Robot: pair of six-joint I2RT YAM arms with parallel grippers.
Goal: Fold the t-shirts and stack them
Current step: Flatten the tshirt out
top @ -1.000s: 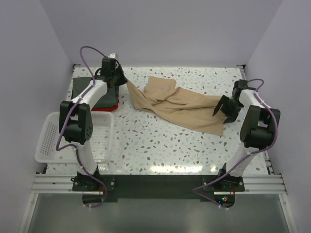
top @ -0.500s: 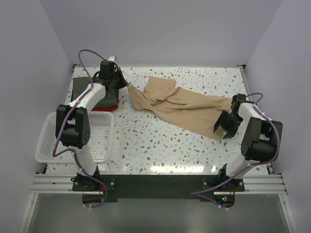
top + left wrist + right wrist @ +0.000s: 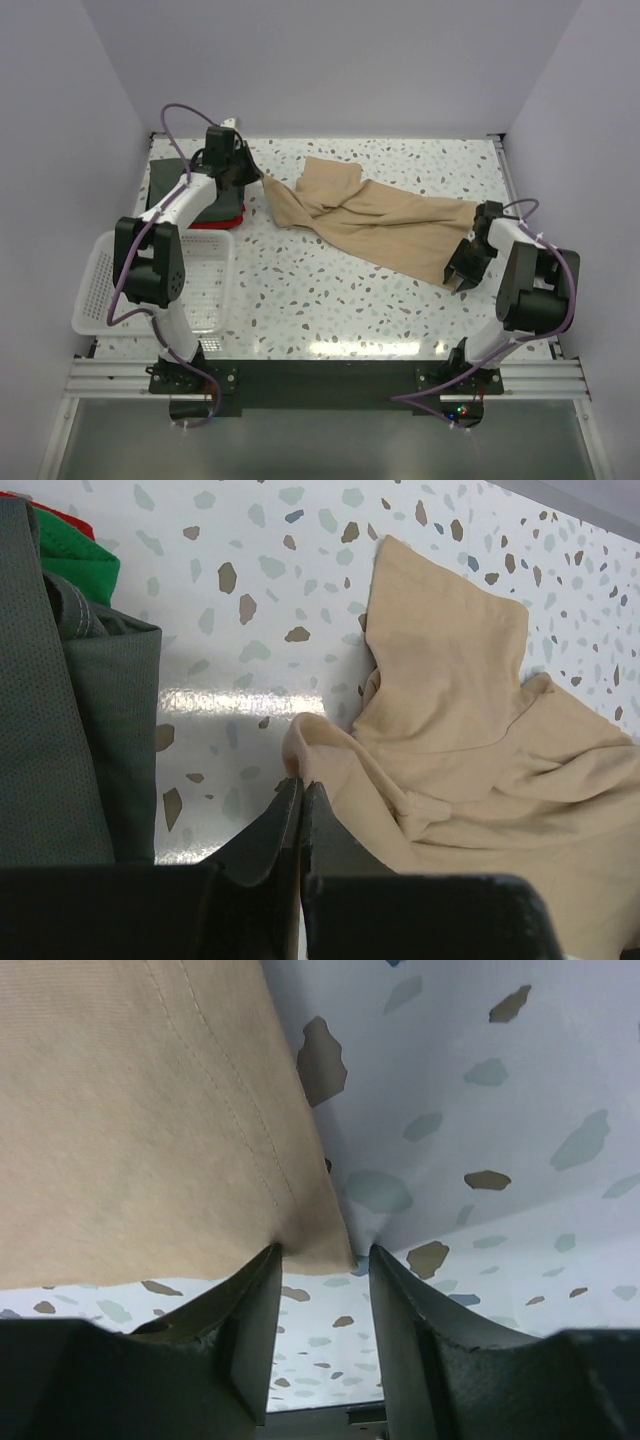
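The tan t-shirt (image 3: 375,220) lies crumpled across the middle of the table. My left gripper (image 3: 259,178) is shut on its left corner, the cloth (image 3: 450,740) bunching at the fingertips. My right gripper (image 3: 456,275) is open, its jaws standing either side of the shirt's lower right corner (image 3: 300,1230). The dark grey-green t-shirt (image 3: 175,185) lies folded at the far left over a red one (image 3: 222,221) that shows as a thin edge. It fills the left side of the left wrist view (image 3: 60,730).
A white mesh basket (image 3: 211,254) stands at the near left, by the left arm's base. A green cloth edge (image 3: 75,555) shows beside the grey-green shirt. The table's right edge lies just beyond the right gripper.
My right gripper has moved toward the near edge, from beside the shirt's right end down to its lower right corner. The left gripper has shifted slightly toward the near edge and holds the left corner.
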